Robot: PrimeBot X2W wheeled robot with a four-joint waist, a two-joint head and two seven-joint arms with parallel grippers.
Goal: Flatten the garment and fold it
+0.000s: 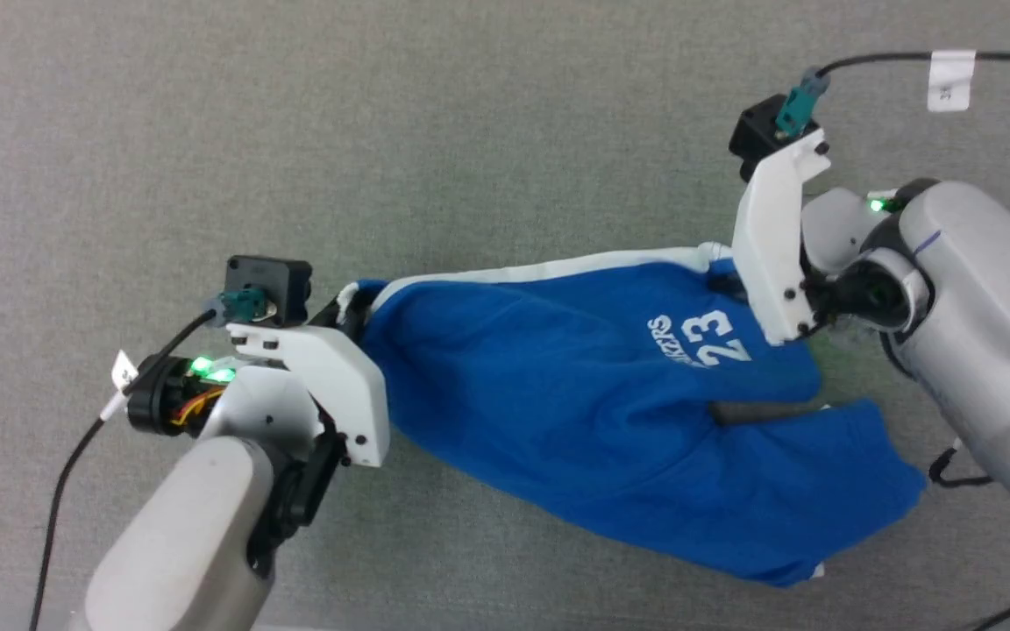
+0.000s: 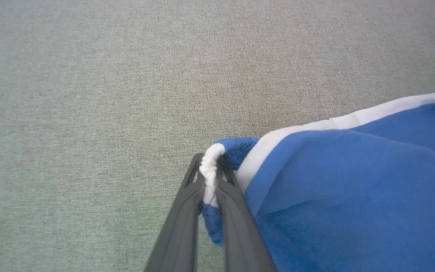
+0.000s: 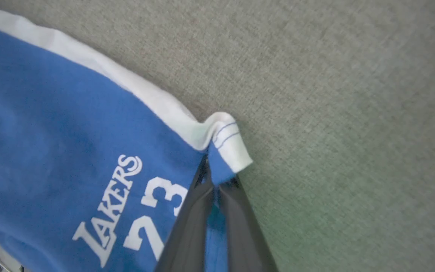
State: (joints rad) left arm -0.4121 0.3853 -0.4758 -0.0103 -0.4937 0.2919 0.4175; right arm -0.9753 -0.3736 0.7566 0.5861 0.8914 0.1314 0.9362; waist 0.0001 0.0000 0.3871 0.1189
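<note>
**Item:** basketball shorts (image 1: 575, 386), royal blue w/ white side stripe and trim. They lie on a grey woven surface (image 1: 470, 114), centre to right in the head view, drawn out left-to-right between the two arms. They are not flat: the cloth sags and creases. One leg trails toward the near right, w/ a strip of surface showing between the legs.

**Writing:** white print "LAKERS" beside "23", clear in the right wrist view. In the head view it sits on the right part of the shorts, just beside the right arm's white bracket, and reads only in part.

**Left gripper** (image 2: 210, 166): fingers pressed together, pinching a bunched white-and-blue edge at the shorts' left end. The cloth bulges past the tips.

**Right gripper** (image 3: 216, 177): fingers pressed together, pinching the far right corner where the white stripe meets a white hem w/ two thin blue lines. A flap of hem folds over beyond the tips.

**Labels:** white tag (image 1: 950, 81) on the cable at far right, marks too small to read. Second tag (image 1: 124, 372) on the left arm's cable, also unreadable.
</note>
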